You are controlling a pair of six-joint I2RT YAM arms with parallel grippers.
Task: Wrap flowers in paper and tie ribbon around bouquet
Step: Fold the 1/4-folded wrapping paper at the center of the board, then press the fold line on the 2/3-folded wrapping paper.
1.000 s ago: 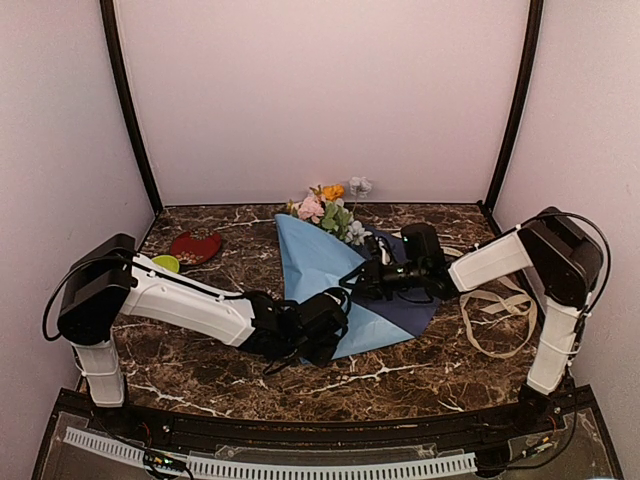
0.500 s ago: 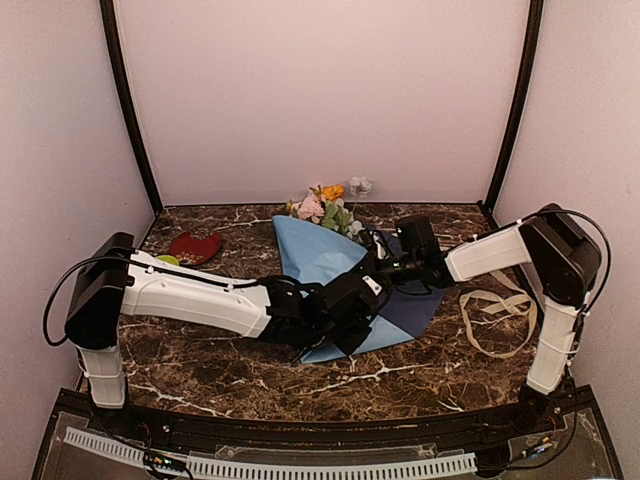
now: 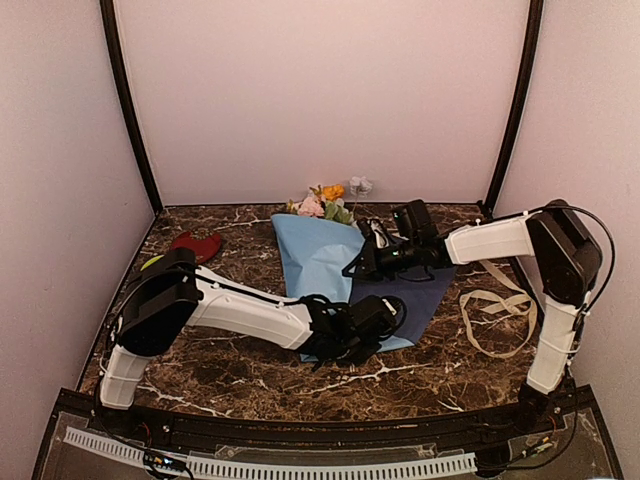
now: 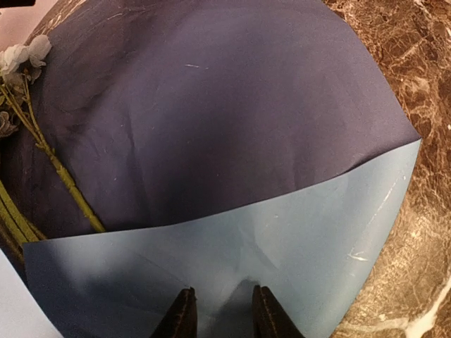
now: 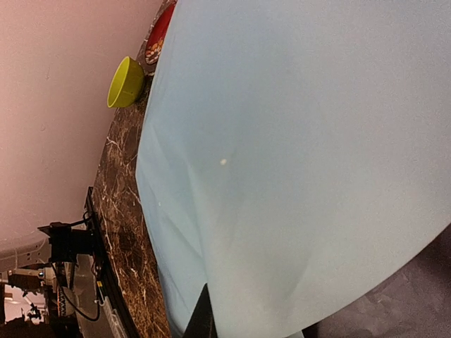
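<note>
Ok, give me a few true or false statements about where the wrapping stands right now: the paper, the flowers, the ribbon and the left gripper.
1. The ribbon is tied round the flowers. False: it lies loose on the table, to the right of the paper.
2. A light-blue flap of the paper is folded over its navy face. True.
3. The flower heads stick out past the paper's far edge. True.
4. The left gripper is clamped shut. False: its fingers stand apart at the light-blue flap.
</note>
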